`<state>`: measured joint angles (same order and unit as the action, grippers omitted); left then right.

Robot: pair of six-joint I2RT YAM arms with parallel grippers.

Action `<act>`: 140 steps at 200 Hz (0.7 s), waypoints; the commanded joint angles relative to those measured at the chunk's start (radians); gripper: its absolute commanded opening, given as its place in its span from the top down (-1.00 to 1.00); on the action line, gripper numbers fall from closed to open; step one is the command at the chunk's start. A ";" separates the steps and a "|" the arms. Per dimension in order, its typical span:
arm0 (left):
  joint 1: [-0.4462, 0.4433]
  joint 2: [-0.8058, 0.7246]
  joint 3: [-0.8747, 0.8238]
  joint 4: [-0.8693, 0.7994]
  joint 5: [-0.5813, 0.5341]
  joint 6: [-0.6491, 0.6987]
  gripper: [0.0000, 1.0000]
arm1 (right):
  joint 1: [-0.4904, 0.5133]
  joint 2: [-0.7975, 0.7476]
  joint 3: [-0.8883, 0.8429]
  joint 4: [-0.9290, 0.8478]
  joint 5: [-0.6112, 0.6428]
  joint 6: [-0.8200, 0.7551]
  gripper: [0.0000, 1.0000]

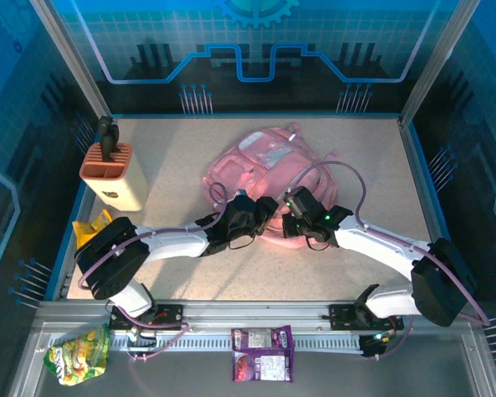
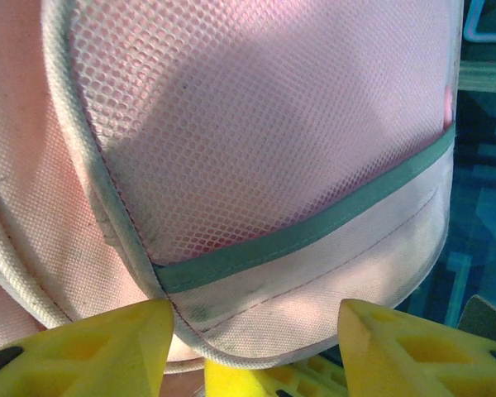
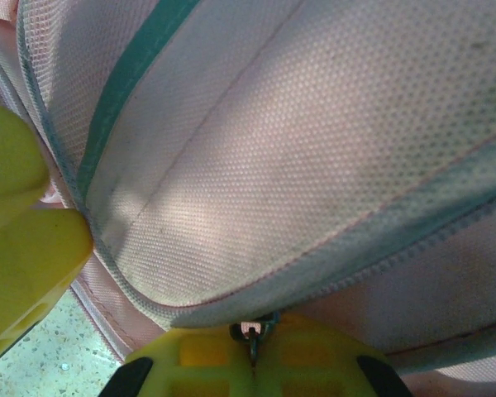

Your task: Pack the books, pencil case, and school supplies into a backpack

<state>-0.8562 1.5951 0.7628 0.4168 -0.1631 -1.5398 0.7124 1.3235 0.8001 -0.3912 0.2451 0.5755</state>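
The right gripper (image 3: 250, 349) sits at the bottom edge of its wrist view. Its yellow fingers are pressed together, pinching the small zipper pull (image 3: 252, 332) that hangs from a grey-green zip seam of the backpack (image 3: 314, 165). The left gripper (image 2: 255, 322) stands spread, one of its fingers (image 2: 91, 351) in each lower corner of its view. The rounded lower edge of the mesh pocket (image 2: 256, 124) dips between them, and I judge that it grips nothing.

The step in hand looks like drawing a zip open. The pull should travel along the curve of the seam rather than away from the cloth. The spread claw would do well to close on fabric just behind the pull, or the soft bag may bunch and drag along.

In the top view the pink bag lies in the upper middle of the frame. Both claws meet at its lower edge, very near each other, so a knock between them is the main risk. The bare table (image 1: 231, 277) gives room lower centre and to the right. The beige block (image 1: 112, 178) stands at left, well apart.
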 commanded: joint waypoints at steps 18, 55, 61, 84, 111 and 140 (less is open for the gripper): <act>-0.006 -0.023 -0.015 -0.105 -0.095 -0.014 -0.24 | -0.011 0.008 0.005 0.017 -0.026 0.006 1.00; -0.010 0.010 -0.027 -0.038 -0.091 -0.055 -0.26 | -0.012 0.017 0.009 0.023 -0.030 0.009 1.00; -0.011 0.023 -0.026 -0.009 -0.083 -0.054 -0.21 | -0.012 0.017 0.007 0.026 -0.031 0.009 1.00; -0.010 0.049 0.009 -0.001 -0.078 -0.032 0.04 | -0.013 0.019 0.015 0.014 -0.017 0.008 1.00; -0.001 0.036 0.024 -0.065 -0.105 0.020 0.43 | -0.025 0.006 0.029 -0.032 0.028 0.000 1.00; 0.020 -0.004 0.010 -0.129 -0.124 0.071 0.82 | -0.059 -0.030 0.033 -0.061 0.053 -0.017 1.00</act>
<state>-0.8558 1.6279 0.7696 0.3862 -0.2340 -1.5330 0.6922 1.3308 0.8051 -0.3996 0.2489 0.5743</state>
